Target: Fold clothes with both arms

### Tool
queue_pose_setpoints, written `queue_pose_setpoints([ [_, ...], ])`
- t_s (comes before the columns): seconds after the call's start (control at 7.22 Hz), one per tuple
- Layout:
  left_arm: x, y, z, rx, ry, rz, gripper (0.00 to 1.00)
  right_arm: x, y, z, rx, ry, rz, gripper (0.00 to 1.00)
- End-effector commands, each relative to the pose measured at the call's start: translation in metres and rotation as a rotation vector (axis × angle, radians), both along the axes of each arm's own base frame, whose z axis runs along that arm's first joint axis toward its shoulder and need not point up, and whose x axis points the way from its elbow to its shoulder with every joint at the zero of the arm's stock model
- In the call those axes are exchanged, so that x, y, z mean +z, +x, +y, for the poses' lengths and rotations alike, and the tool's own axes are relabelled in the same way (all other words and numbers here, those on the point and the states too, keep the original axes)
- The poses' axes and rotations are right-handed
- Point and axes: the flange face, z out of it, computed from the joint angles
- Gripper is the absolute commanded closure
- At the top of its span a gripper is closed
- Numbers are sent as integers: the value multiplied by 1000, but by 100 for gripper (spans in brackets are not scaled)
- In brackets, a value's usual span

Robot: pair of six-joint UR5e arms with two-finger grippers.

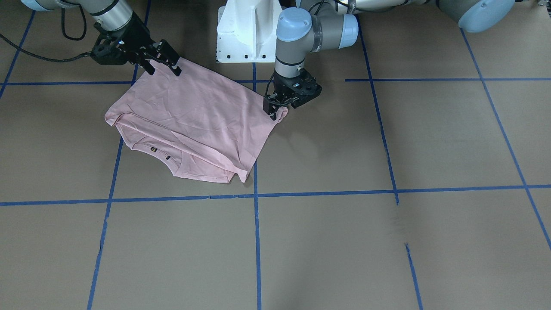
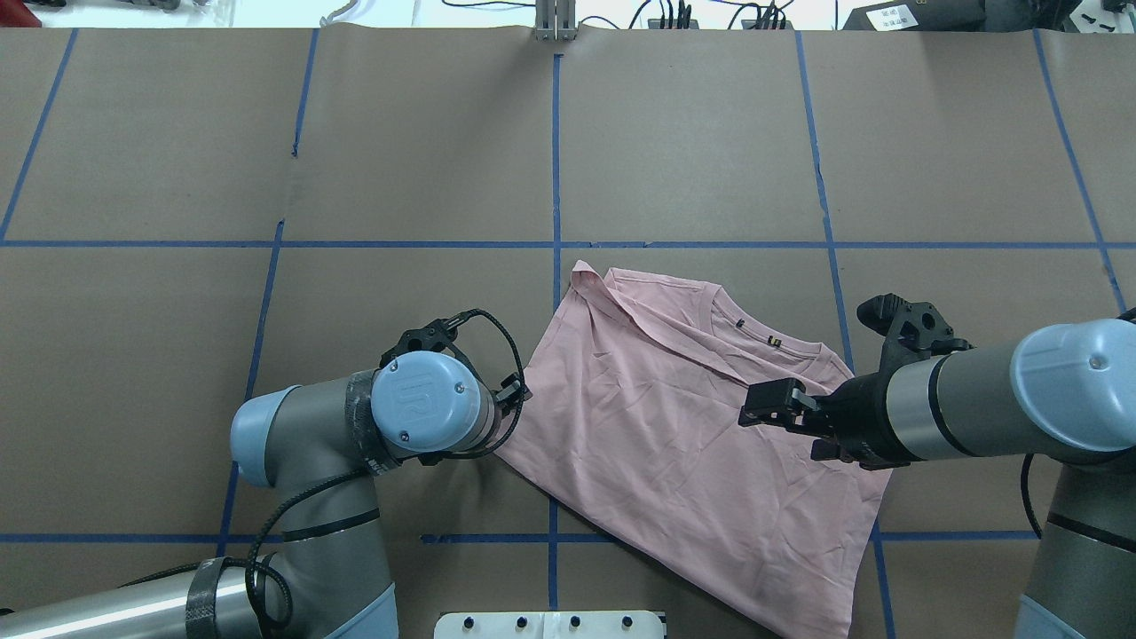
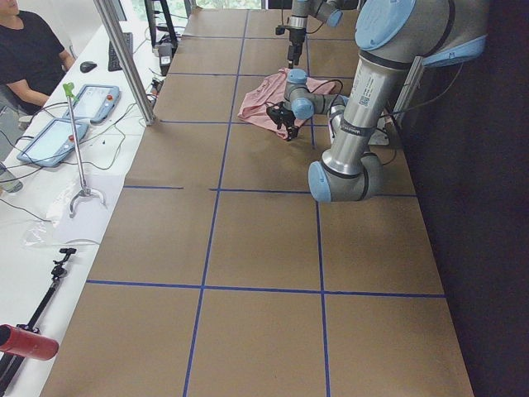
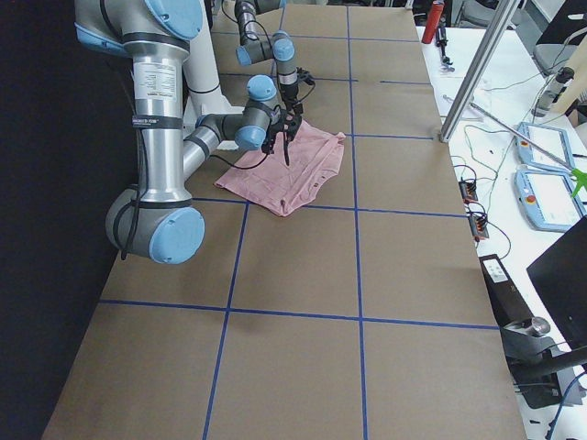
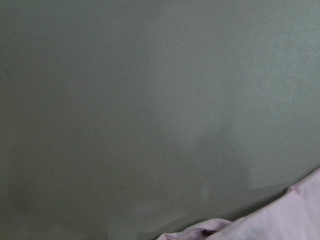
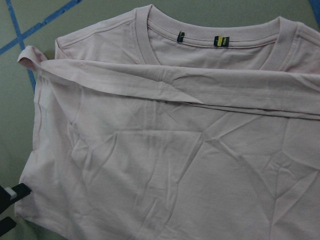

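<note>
Brown paper crossed by blue tape lines (image 1: pixel 257 241) covers the table (image 1: pixel 387 241). The pink T-shirt (image 1: pixel 202 116) lies folded over on it near the robot-side edge, just in front of the white base (image 1: pixel 245 30), with its collar (image 6: pixel 210 35) turned toward the far edge. The left gripper (image 1: pixel 275 114) is closing on 1 bunched corner of the T-shirt. The right gripper (image 1: pixel 163 69) hangs over the opposite corner on the same edge, its 2 fingers spread apart and gripping nothing.
</note>
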Motion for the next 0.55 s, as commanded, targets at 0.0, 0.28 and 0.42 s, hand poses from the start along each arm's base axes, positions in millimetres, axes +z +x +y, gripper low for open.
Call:
queue_pose_setpoints([
  [0.0, -3, 0, 1, 1, 6, 4, 79, 0, 0, 0, 1, 0, 0, 0],
  [0.28, -3, 0, 1, 10, 16, 3, 100, -1, 0, 0, 1, 1, -3, 0],
  [0.42, -4, 0, 1, 11, 18, 4, 100, 0, 0, 0, 2, 0, 0, 0],
])
